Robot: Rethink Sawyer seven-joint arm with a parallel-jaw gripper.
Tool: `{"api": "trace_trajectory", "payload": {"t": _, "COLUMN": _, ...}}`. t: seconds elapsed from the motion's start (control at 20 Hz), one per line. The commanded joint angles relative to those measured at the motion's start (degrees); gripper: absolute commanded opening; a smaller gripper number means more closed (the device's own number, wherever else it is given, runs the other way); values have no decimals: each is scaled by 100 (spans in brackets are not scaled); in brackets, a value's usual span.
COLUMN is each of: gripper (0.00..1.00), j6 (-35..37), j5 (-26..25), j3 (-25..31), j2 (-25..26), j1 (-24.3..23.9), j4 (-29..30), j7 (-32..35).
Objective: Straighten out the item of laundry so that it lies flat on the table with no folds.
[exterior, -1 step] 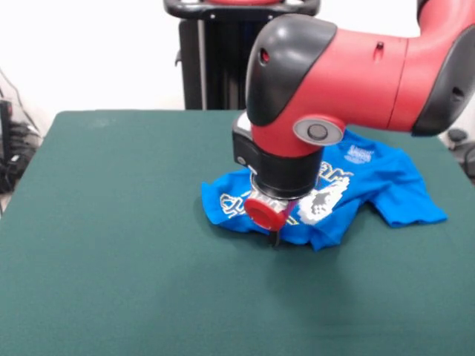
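A small bright blue T-shirt (371,178) with a white pixel print and yellow-outlined lettering lies rumpled on the dark green table (111,245), right of centre. Its near hem is folded and bunched, and one sleeve spreads toward the right. The red and black arm comes down over the shirt's left part and hides much of it. My gripper (273,239) sits low at the shirt's near edge, just below a round red part of the wrist. Only a dark tip shows, touching or nearly touching the cloth.
A black pedestal (215,52) stands behind the table's far edge. Dark cables and gear (11,141) lie off the table's left side. Green cloth stretches wide to the left and in front of the shirt.
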Motion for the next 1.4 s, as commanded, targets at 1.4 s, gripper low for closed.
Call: {"api": "trace_trajectory", "payload": {"t": 1.4, "gripper": 0, "j6": 1161, "j5": 268, "j3": 237, "j2": 51, "j1": -347, "j4": -534, "j7": 41}}
